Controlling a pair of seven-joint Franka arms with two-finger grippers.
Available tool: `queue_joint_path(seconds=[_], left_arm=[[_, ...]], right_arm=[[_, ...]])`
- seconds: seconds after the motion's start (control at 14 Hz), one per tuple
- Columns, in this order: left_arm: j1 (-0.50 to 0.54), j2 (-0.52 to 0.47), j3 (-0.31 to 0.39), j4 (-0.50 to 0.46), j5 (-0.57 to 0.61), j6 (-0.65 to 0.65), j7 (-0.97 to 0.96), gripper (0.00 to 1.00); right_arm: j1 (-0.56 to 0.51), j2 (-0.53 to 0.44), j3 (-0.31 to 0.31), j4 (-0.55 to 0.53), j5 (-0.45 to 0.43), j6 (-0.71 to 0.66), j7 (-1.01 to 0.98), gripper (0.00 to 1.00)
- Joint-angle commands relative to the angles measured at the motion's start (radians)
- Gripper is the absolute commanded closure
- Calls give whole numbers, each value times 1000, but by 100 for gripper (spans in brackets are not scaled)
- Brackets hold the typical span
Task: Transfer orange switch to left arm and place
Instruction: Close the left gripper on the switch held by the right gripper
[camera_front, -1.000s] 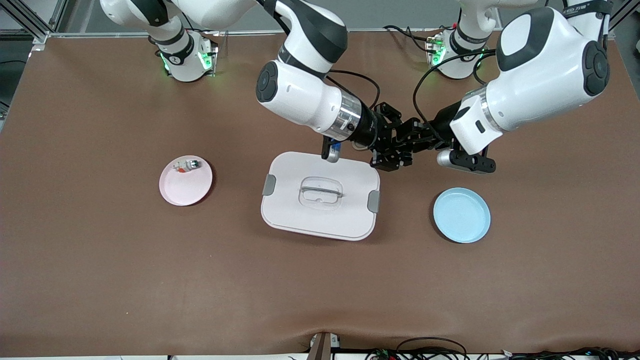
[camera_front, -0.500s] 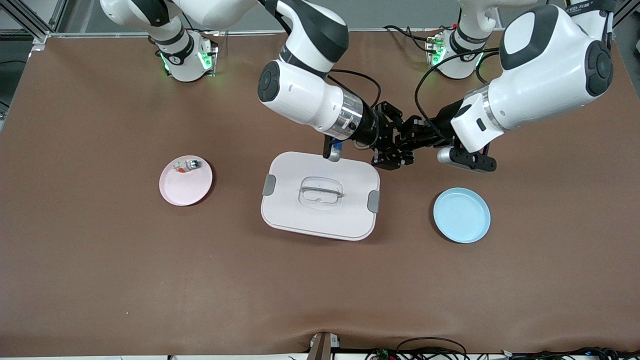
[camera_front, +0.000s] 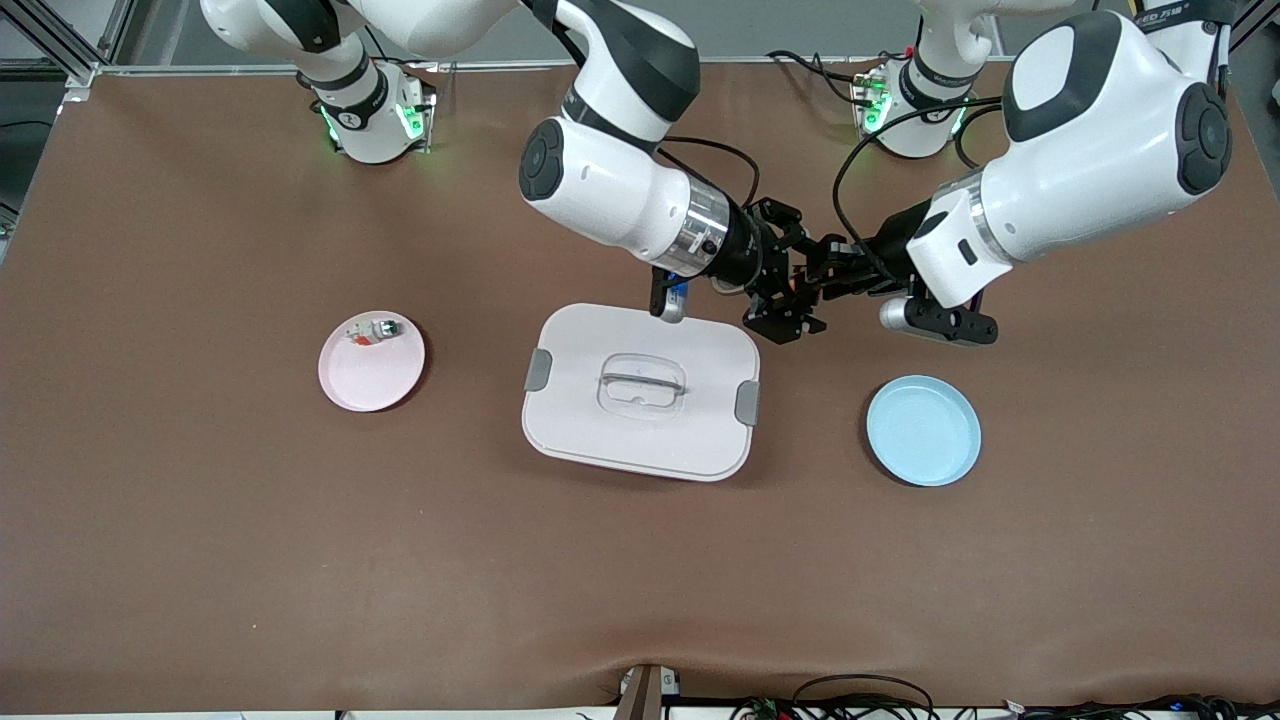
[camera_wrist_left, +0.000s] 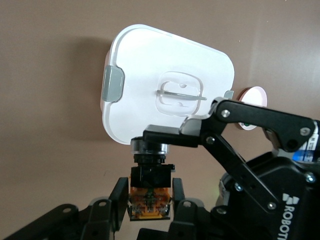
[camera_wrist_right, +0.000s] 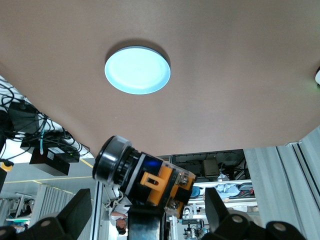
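Both claws meet in the air just past the box's (camera_front: 640, 390) corner. The left claw (camera_front: 812, 280) is clamped on the orange switch (camera_wrist_left: 149, 202); the right claw (camera_front: 785, 300) stands spread apart around it.

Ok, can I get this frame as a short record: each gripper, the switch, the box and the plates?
left gripper: shut on the orange switch, over the table beside the box
right gripper: open, fingers either side of the switch
stage: mid-air handover, the switch not yet on a plate
pink plate: holds a white switch
blue plate: nothing on it, toward the left arm's end
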Motion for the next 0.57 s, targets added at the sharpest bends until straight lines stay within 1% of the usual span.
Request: queue_joint_path(seconds=[0.0,0.29,0.5], left_arm=[[5,-11,1,2,3,-17,-8,100],[5,-11,1,3,3,-17,-10,100],[7,-14,4,5,3,-17,-8,100]], right_arm=[[-11,14,-11,35,0,-68,-70,0],[-40,10,-9,35,0,-138,-113,0],[-66,7,-12,35,0,-221,-187,0]])
